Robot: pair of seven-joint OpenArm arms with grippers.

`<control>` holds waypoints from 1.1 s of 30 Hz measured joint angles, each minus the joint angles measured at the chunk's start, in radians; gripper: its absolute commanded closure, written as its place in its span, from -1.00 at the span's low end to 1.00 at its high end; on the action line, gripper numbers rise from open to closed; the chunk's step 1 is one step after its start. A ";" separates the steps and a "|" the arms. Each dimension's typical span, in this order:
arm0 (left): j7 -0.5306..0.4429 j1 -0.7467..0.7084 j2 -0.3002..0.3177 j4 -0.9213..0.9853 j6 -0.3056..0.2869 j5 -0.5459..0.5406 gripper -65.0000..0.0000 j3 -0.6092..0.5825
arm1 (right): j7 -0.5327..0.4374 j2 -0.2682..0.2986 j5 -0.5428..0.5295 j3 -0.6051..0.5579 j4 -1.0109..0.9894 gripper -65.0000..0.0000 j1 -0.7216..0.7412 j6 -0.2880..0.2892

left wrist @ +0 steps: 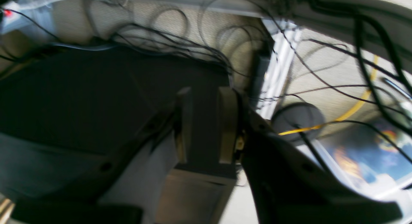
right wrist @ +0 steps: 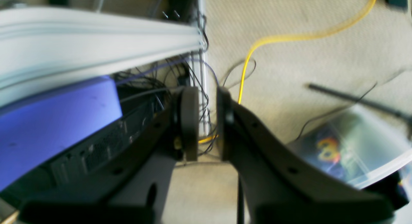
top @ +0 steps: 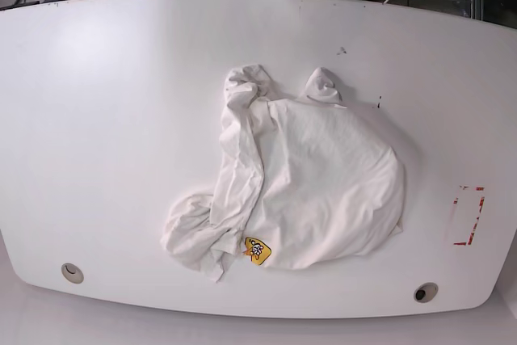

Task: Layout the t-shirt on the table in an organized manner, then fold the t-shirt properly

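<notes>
T-shirt (top: 311,187) crumpled mid-bench, both arms parked away.
Shirt lies bunched, print hidden, only yellow patch (top: 257,250) showing, so layout not begun. Left pincer (left wrist: 205,127) & right pincer (right wrist: 206,121) hang off the bench (top: 113,119) over floor cables, jaws slightly apart, holding nothing; shirt well apart from both.

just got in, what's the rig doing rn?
Nothing is being handled yet. The t-shirt lies crumpled on the table, bunched along its left side in the base view, with a small yellow patch showing near the front edge. Neither arm appears over the table in that view. Both wrist cameras look at the floor and cables: the left end effector and right end effector each show a narrow gap between the fingers with nothing held. Layout has not started.
</notes>
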State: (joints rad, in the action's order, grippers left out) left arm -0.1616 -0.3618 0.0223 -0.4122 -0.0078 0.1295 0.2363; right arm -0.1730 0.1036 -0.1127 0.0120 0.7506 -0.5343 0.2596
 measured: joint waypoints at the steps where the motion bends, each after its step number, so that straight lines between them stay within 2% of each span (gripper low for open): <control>1: 0.011 -0.022 0.000 -0.032 0.000 0.001 0.62 0.000 | 0.000 0.002 0.000 0.000 0.022 0.71 -0.016 -0.003; 14: 0.004 -0.261 -0.002 -0.360 -0.010 -0.003 0.62 0.001 | 0.008 0.006 0.000 0.002 0.270 0.71 -0.198 -0.008; 19: 0.003 -0.347 -0.004 -0.515 -0.107 -0.005 0.62 0.004 | 0.006 0.000 0.000 0.058 0.378 0.71 -0.281 -0.001; 21: 0.010 -0.385 -0.008 -0.581 -0.122 -0.003 0.62 0.003 | 0.010 0.002 0.000 0.074 0.422 0.71 -0.314 -0.010; 33: 0.012 -0.618 -0.035 -0.951 -0.124 -0.003 0.62 0.000 | 0.014 -0.002 0.001 0.080 0.664 0.71 -0.496 0.001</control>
State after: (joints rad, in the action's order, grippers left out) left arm -0.1497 -0.9794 -0.0132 -1.3628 -0.1318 0.1268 0.2363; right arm -0.1589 0.1020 -0.1116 0.0917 1.4147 -1.0298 0.2607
